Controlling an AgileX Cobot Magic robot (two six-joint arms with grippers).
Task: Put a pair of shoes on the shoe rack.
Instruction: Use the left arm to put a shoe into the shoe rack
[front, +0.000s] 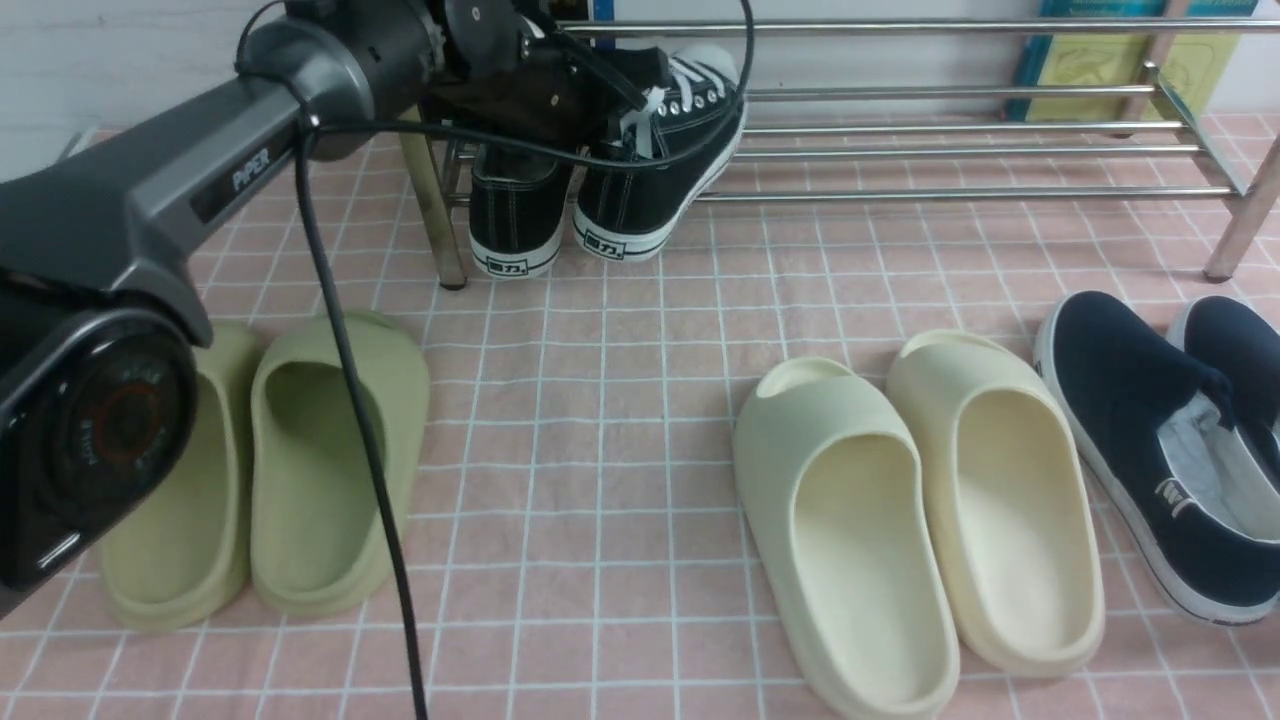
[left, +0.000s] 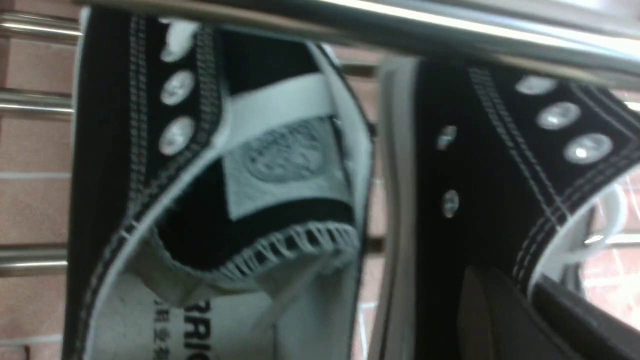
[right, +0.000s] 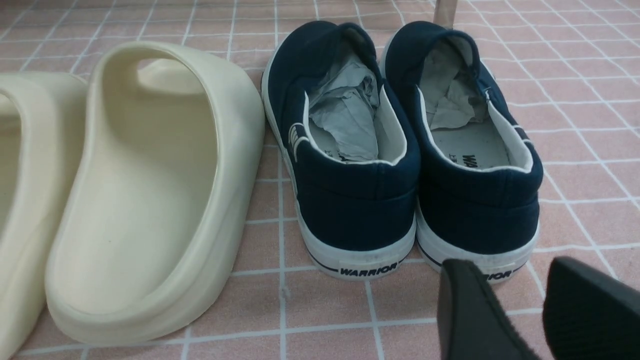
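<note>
Left end effector (left: 537, 312) on sneaker (front: 640, 190), close beneath top rack bar (front: 900, 25)

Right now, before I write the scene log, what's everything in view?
shoe rack: one, chrome, along the back
black sneakers: two, black with white soles, at the shoe rack's left end, heels toward the front
green slides: two, pale green, front left
cream slides: two, cream, front centre-right
navy slip-ons: two, navy, paper-stuffed, front right
floor: pink with white grid
left hand: shut on one sneaker's collar
right hand: open, near the slip-ons' heels
</note>
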